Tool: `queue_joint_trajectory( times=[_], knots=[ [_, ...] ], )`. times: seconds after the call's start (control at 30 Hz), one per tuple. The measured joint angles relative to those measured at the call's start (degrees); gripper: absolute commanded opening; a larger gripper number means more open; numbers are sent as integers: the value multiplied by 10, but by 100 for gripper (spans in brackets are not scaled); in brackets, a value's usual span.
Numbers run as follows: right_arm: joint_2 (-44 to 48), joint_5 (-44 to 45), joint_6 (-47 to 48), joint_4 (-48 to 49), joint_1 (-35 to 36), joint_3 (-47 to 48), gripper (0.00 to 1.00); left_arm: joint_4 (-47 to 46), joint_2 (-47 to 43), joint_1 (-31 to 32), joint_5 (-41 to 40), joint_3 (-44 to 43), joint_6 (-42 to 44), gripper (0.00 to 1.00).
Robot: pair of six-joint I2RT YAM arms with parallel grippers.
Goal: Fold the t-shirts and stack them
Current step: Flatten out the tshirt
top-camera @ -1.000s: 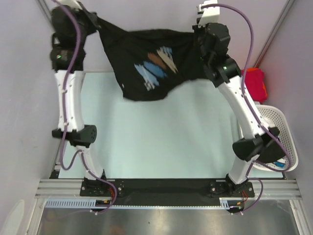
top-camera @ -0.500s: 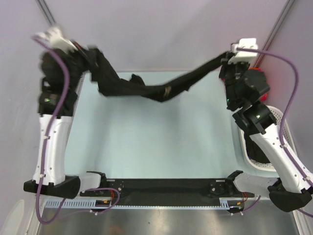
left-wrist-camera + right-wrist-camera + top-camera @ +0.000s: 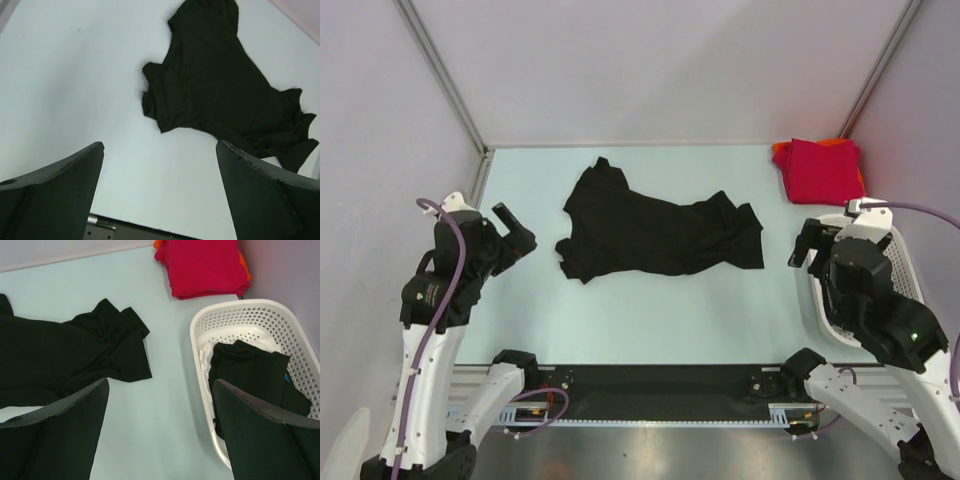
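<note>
A black t-shirt [image 3: 655,235] lies loose and rumpled on the pale table, stretched left to right across the middle; it also shows in the left wrist view [image 3: 220,85] and the right wrist view [image 3: 60,355]. A folded crimson red t-shirt [image 3: 820,168] rests on an orange t-shirt [image 3: 778,150] in the back right corner. My left gripper [image 3: 512,235] is open and empty, left of the black shirt and apart from it. My right gripper [image 3: 808,245] is also open and empty, between the shirt's right end and the basket. Bare table shows between both pairs of fingers.
A white lattice basket [image 3: 898,245] stands at the right edge of the table, holding black cloth [image 3: 250,375] over white cloth [image 3: 206,360]. Grey walls close in the back and both sides. The black rail with the arm bases runs along the near edge.
Both grippers have opened and let go of the black t-shirt, which dropped from the air onto the table. Both arms have come down and back toward the near edge.
</note>
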State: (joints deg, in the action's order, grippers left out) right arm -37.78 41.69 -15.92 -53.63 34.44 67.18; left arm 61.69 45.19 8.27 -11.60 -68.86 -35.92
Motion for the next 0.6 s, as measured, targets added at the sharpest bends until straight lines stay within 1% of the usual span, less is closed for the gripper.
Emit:
queue_joint_trajectory(
  times=[0.1,0.2,0.3,0.37,0.4,0.47,0.53,0.57,0.6],
  knots=[
    [-7,-1,-10,-8,0,3,94,-25,24,0,5,-10,5,100],
    [-55,-9,0,25,-7,-20,95,-66,90,1,29,-7,11,100],
    [-133,-55,16,78,-41,-50,95,-126,186,5,61,-6,21,100],
    [-200,-104,26,122,-91,-64,95,-152,257,9,75,-16,31,100],
    [-239,-135,30,148,-127,-68,95,-161,297,10,81,-32,40,100],
    [-293,-169,34,173,-170,-64,95,-165,351,11,90,-72,53,100],
    [-369,-205,43,193,-215,-28,95,-165,423,11,95,-159,75,100],
    [-397,-214,47,198,-225,-10,95,-172,450,11,97,-194,81,100],
    [-432,-223,55,198,-234,22,95,-171,487,11,99,-250,92,100]
  ],
)
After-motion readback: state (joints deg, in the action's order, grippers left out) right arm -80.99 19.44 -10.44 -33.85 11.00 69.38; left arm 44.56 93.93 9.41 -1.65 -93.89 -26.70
